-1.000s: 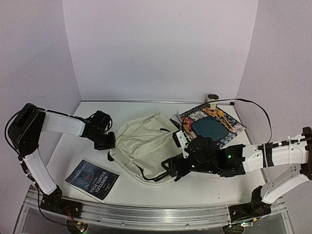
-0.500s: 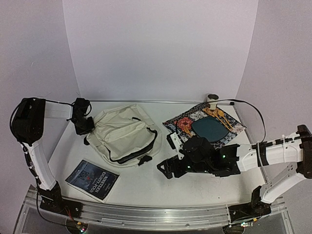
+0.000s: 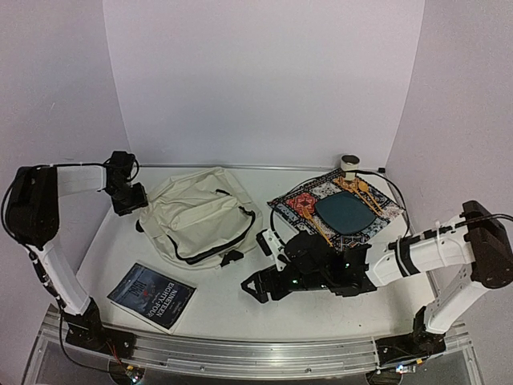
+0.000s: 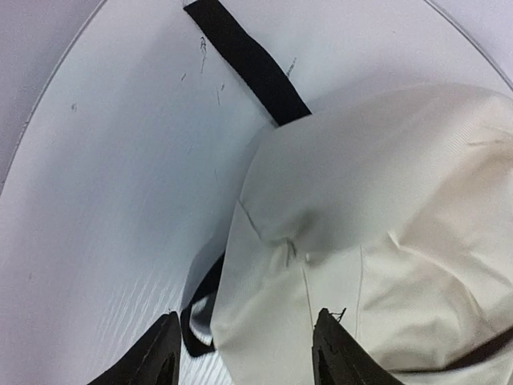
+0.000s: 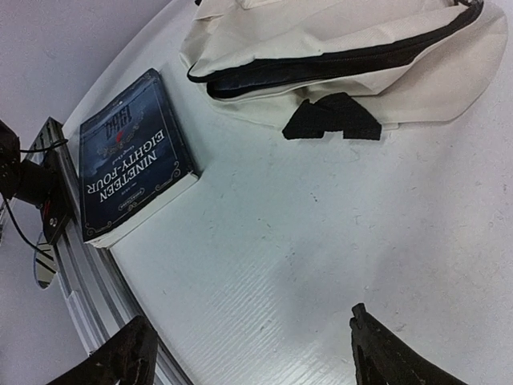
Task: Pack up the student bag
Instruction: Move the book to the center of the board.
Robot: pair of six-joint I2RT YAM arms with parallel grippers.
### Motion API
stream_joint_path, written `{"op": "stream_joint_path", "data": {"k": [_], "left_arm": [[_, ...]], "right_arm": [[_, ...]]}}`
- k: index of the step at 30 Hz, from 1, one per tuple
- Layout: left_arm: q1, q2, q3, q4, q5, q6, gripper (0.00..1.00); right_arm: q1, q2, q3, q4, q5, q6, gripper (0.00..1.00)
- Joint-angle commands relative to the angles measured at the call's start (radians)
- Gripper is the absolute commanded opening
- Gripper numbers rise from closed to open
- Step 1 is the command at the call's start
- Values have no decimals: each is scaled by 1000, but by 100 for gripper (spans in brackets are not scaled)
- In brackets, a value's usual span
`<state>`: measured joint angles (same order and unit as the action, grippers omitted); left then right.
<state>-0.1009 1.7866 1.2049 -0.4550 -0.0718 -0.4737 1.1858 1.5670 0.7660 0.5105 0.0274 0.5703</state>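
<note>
The student bag (image 3: 196,220) is a cream fabric backpack with black zipper lines, lying flat at the back left of the table. My left gripper (image 3: 135,204) sits at its left edge. In the left wrist view the left gripper (image 4: 248,351) is open, its fingers apart on either side of the bag (image 4: 377,241) edge without pinching the fabric. A black strap (image 4: 248,60) runs off behind it. My right gripper (image 3: 255,289) hovers low over bare table in front of the bag. It is open and empty (image 5: 256,353), with a black strap end (image 5: 333,119) ahead of it.
A dark blue paperback book (image 3: 151,295) lies near the front left edge, also visible to the right wrist camera (image 5: 128,160). A colourful patterned mat (image 3: 309,200) with a dark teal oval object (image 3: 346,211) on it lies at the back right. A small cup (image 3: 349,162) stands by the back wall.
The left arm dragged the bag leftward and toward the back, then opened its jaws and let go. The right arm drew off the bag and moved left over bare table.
</note>
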Motion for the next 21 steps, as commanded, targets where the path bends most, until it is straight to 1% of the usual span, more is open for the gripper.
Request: {"op": "stream_joint_path", "data": {"k": [1, 2, 7, 11, 13, 16, 19, 21], "left_arm": [[5, -202, -141, -99, 64, 1, 59], [4, -241, -190, -102, 69, -4, 59], [3, -428, -400, -109, 182, -63, 63], [-10, -535, -508, -147, 213, -112, 67], [-62, -553, -499, -189, 179, -153, 69], [-124, -542, -499, -216, 176, -206, 71], [-130, -519, -535, -242, 166, -232, 72], [-133, -532, -556, -246, 148, -261, 73]], "right_arm": [[9, 14, 45, 73, -54, 13, 84], [9, 15, 44, 79, -55, 12, 84], [10, 18, 31, 105, -72, 11, 83], [11, 20, 18, 135, -90, 11, 84], [11, 17, 11, 148, -96, 9, 84], [11, 15, 3, 169, -116, 10, 84], [12, 23, -3, 196, -148, 23, 84], [16, 34, -9, 219, -160, 37, 84]]}}
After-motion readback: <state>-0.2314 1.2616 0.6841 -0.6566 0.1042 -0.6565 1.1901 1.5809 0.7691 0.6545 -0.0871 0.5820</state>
